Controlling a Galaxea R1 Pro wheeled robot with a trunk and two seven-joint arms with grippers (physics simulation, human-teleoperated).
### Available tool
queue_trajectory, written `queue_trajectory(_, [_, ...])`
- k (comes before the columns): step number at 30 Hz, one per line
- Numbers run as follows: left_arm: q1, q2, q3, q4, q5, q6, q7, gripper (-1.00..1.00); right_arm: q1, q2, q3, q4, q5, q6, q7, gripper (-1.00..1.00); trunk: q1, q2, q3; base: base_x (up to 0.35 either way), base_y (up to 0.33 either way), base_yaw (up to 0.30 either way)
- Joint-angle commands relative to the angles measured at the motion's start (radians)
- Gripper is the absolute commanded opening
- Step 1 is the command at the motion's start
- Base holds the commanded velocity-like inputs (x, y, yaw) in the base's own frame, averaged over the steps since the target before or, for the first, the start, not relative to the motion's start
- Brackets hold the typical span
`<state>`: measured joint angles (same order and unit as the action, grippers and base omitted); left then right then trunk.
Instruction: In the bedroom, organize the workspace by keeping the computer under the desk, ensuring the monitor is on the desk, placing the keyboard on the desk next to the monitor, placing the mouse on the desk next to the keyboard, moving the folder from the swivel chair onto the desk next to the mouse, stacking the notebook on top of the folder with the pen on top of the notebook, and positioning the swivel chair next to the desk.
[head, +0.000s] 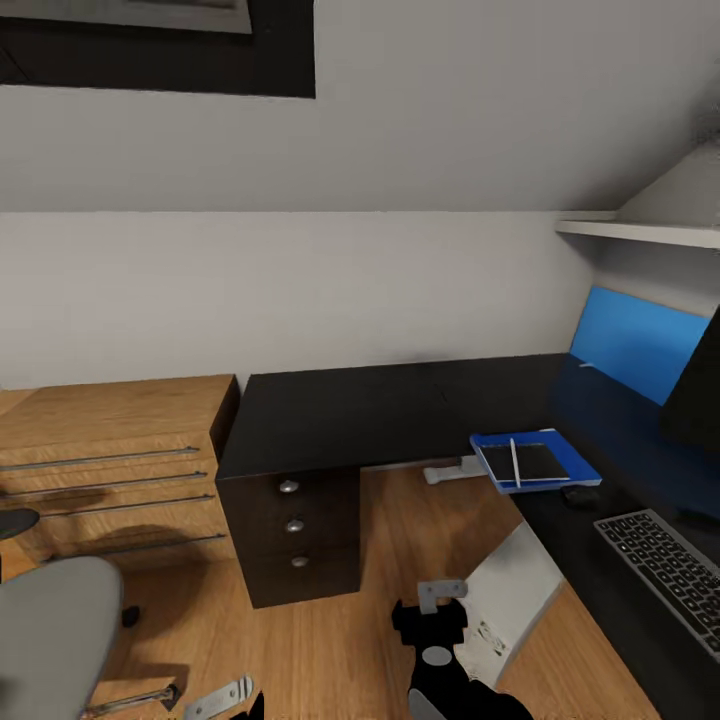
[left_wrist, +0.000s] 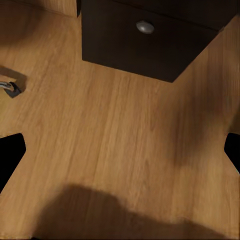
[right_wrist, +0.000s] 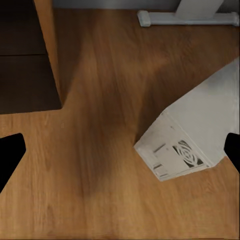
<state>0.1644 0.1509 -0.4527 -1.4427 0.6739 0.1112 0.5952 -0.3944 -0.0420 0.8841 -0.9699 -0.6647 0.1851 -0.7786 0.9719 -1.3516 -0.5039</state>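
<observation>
Computer (head: 520, 600) under desk (head: 400, 410), pen (head: 515, 462) atop notebook (head: 525, 463), folder (head: 575, 455)

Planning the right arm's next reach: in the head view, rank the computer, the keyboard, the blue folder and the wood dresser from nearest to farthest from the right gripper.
1. Computer, on the floor just right of the right gripper.
2. Keyboard, on the desk's right wing.
3. Folder, on the desk, farther back.
4. Dresser, far left.

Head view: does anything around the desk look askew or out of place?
Yes. The boxy white-grey computer tower stands upright on the wood floor partly under the glossy black desk, but the grey swivel chair stands apart from the desk.
</observation>
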Motion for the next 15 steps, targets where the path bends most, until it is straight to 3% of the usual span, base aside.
queue_trajectory(1, [0.000,0.000,-0.001,-0.002,0.003,0.004,0.006,1.00,-0.001,-0.005,0.004,0.008,-0.003,-0.011,-0.007,1.00,0.000,-0.001,-0.001,-0.224,-0.164,0.002])
queue_trajectory(8, [0.000,0.001,0.001,-0.019,0.002,0.002,0.004,1.00,-0.001,-0.016,0.005,0.048,-0.008,-0.069,-0.006,1.00,0.000,-0.001,-0.001,-0.032,-0.045,0.000])
queue_trajectory(10, [0.000,-0.001,0.019,-0.035,0.007,0.003,0.003,1.00,0.000,-0.016,0.006,0.070,-0.007,-0.128,0.002,1.00,0.007,-0.015,-0.007,-0.004,-0.006,0.000])
queue_trajectory(15, [0.000,-0.004,0.039,-0.042,0.009,0.004,0.001,1.00,0.000,-0.015,0.007,0.105,-0.005,-0.165,0.040,1.00,0.026,-0.050,-0.023,-0.002,-0.003,0.000])
